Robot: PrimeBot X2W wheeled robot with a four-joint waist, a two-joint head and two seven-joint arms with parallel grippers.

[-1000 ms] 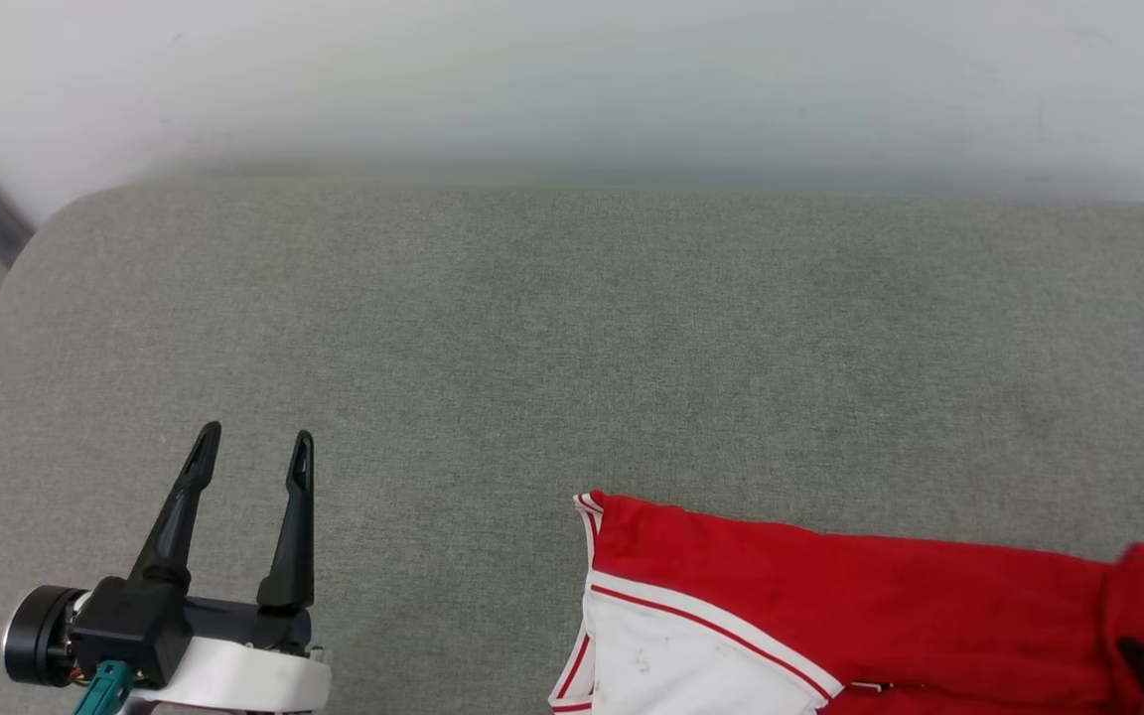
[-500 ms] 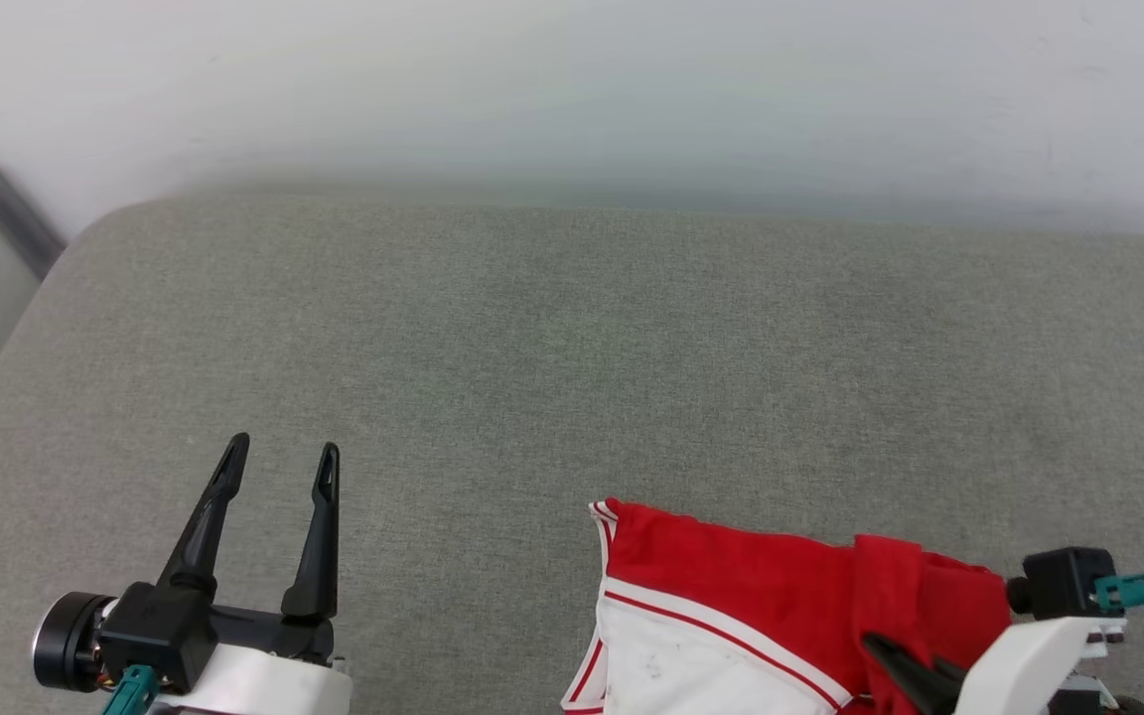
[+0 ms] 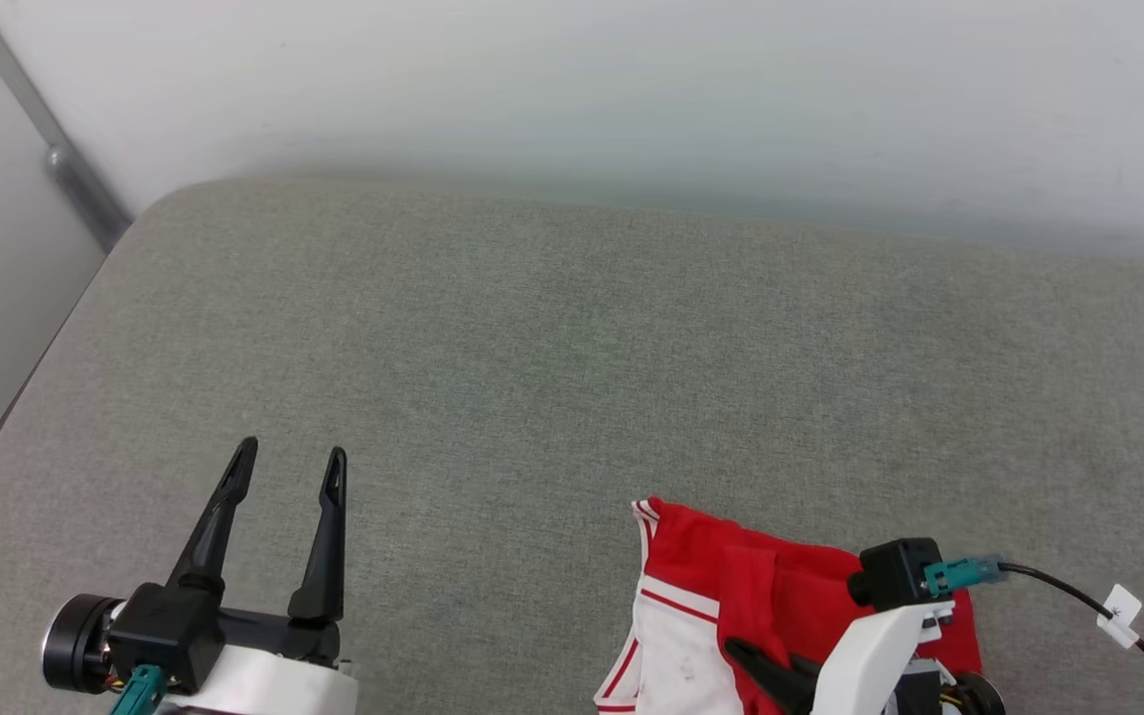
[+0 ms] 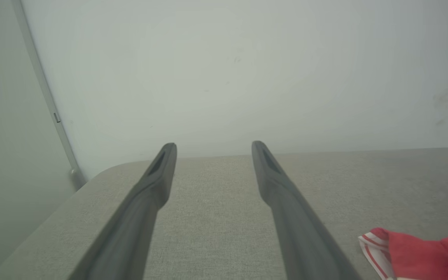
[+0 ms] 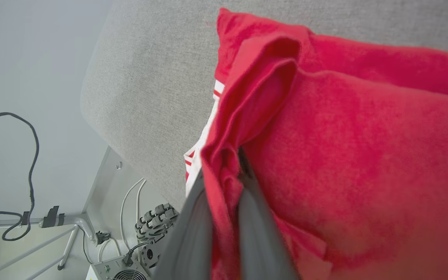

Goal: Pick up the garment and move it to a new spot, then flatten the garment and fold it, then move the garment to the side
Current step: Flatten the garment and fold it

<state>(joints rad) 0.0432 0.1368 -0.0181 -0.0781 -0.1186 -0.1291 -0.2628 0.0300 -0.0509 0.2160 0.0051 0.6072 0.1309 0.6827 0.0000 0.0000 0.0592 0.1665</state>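
Tightly, right pincer (image 5: 236, 163) clamped on the garment (image 5: 344, 136); left pincer (image 3: 292, 457) wide apart.

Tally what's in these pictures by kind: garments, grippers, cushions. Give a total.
Garments: 1, the garment, red and white.
Grippers: 2, the left gripper open, the right gripper shut on the garment.
Cushions: 1, the grey cushion under it all.
Total: 4

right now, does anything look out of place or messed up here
Yes: the garment is not flat. It sits bunched at the grey pad's near edge, a fold of red cloth pinched in the right gripper's shut fingers. Its white sleeve shows faint dark specks, possibly stains.
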